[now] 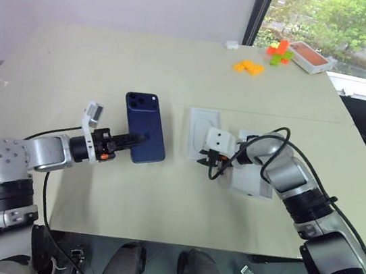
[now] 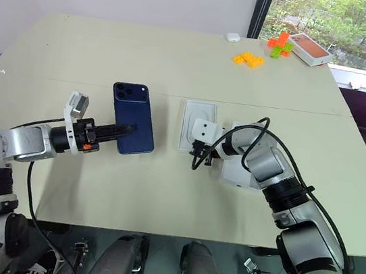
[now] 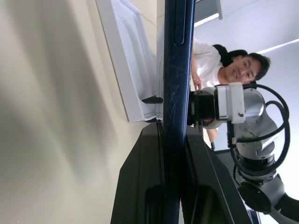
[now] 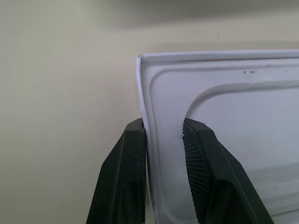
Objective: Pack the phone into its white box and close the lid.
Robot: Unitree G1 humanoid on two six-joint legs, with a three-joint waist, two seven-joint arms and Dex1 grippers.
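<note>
Two arms reach over the pale table [image 1: 112, 59], and you can go across it from left to right. Your left gripper [image 1: 136, 139] is pinched shut on the phone [image 1: 148, 118]. It grips the left long side of the phone, a little nearer than the middle, a bit above the table. The phone is dark blue, its back faces up, and its camera bump sits at the far left corner. In the left wrist view you see the phone's thin side edge running straight out between the two black fingers. A person in a white shirt [image 3: 210, 60] shows behind it there. Just to the right of the phone lies the white box [image 1: 200, 126], flat on the table, with a white sheet with an oval dip showing inside it. Your right gripper [image 1: 205, 159] points down at the near left corner of that box. Its fingers [image 4: 133, 158] stand a little way apart, one on each side of the box's thin rim. The outer finger touches the rim, and the inner one is not on it yet. A flat white piece [image 1: 253, 182] lies under your right arm, just right of the box. Far off at the back right are small orange blocks [image 1: 249, 67], orange and green blocks [image 1: 278, 53] and an orange-topped box [image 1: 310, 57].
</note>
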